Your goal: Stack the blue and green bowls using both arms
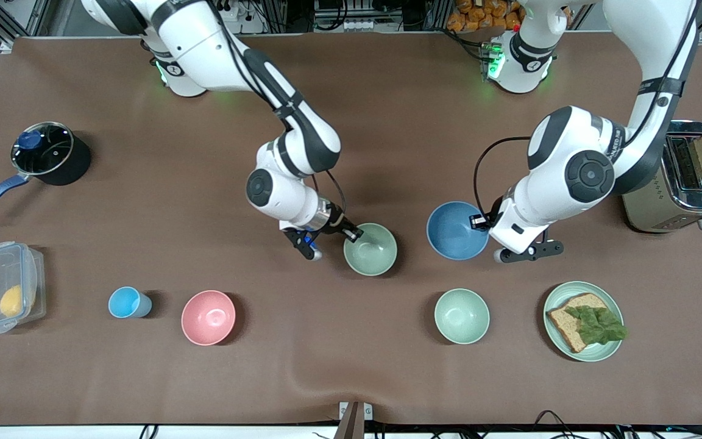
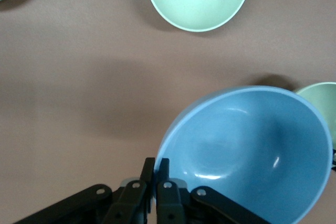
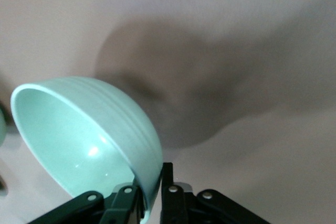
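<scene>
The blue bowl [image 1: 456,230] is held above the middle of the table by my left gripper [image 1: 480,222], which is shut on its rim; in the left wrist view the fingers [image 2: 156,174] pinch the rim of the blue bowl [image 2: 247,153]. The green bowl [image 1: 370,249] is a dull sage green and is held by my right gripper [image 1: 354,234], part open at its rim. In the right wrist view the green bowl [image 3: 84,137] hangs tilted over the brown table with its wall between the fingers [image 3: 168,179].
A paler mint bowl [image 1: 462,315], a pink bowl [image 1: 208,317], a light-blue cup [image 1: 127,302] and a plate with bread and lettuce [image 1: 584,321] sit nearer the front camera. A pot [image 1: 46,152], a plastic box [image 1: 3,286] and a toaster [image 1: 683,177] stand toward the table ends.
</scene>
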Action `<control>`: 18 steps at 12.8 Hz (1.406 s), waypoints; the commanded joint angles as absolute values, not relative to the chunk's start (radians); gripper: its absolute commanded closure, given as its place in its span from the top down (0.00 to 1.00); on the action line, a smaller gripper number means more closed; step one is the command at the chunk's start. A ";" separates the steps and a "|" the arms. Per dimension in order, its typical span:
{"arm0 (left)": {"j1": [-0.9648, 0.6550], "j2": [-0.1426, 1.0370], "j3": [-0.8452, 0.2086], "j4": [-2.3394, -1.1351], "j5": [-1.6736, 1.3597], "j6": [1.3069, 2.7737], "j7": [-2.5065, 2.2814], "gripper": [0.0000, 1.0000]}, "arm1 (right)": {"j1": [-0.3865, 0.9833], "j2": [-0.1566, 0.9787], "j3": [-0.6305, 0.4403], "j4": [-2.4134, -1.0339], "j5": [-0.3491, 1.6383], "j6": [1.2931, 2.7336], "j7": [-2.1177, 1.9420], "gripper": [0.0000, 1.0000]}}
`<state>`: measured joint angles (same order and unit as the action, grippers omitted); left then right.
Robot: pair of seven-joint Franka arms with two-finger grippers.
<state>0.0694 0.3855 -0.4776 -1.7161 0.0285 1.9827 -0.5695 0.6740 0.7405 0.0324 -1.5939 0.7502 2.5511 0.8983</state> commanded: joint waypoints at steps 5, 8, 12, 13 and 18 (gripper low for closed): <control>0.028 0.439 -0.482 -1.706 0.006 2.020 -0.675 0.00 | 0.678 0.724 0.017 -1.559 0.766 2.540 0.948 1.00; -0.046 0.521 -0.482 -1.594 0.009 2.033 -0.822 0.00 | 0.667 0.617 -0.075 -1.560 0.762 2.345 0.953 1.00; -0.101 0.606 -0.482 -1.517 0.008 2.042 -0.890 0.00 | 0.635 0.621 -0.183 -1.549 0.778 2.241 0.966 1.00; -0.127 0.621 -0.477 -1.506 0.011 2.060 -0.908 0.00 | 0.631 0.653 -0.183 -1.542 0.779 2.252 0.991 1.00; -0.159 0.664 -0.474 -1.506 0.012 2.132 -0.933 0.00 | 0.646 0.755 -0.178 -1.490 0.781 2.377 1.225 1.00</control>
<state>-0.1406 0.6507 -0.4807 -1.5359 0.0245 2.1295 -0.9162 0.6391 0.7064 -0.1786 -1.5323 0.7623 2.3296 1.1469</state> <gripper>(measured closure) 0.952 0.000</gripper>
